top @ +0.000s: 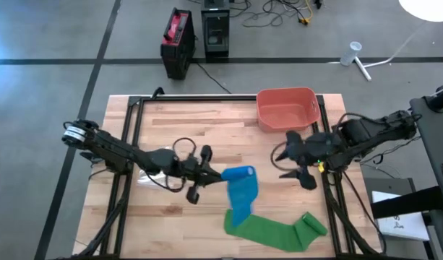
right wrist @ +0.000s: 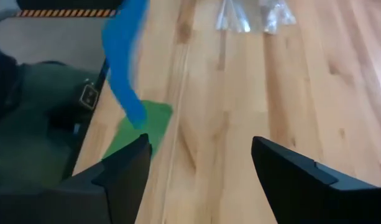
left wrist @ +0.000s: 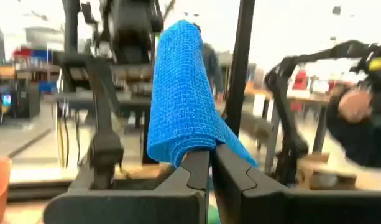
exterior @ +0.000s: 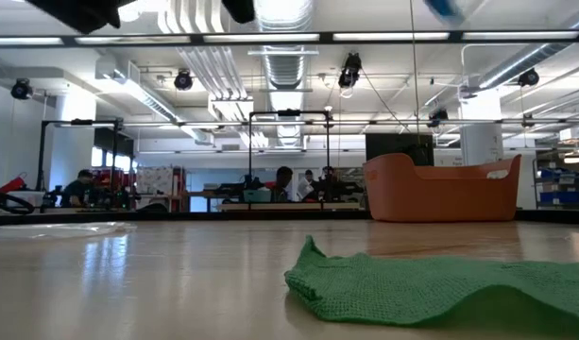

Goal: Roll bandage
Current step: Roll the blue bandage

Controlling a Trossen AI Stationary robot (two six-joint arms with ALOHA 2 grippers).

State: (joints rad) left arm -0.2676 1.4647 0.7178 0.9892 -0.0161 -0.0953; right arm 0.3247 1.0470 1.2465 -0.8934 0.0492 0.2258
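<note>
Left gripper (top: 210,173) holds the blue bandage (top: 241,189) lifted off the table (top: 178,123).

Its fingers (left wrist: 199,168) are pinched narrow on the rolled blue end, whose tail hangs to the green bandage (top: 275,230) lying near the table's front edge. Right gripper (top: 297,165), fingers spread wide and empty, hovers just in front of the orange bin (top: 287,108).
</note>
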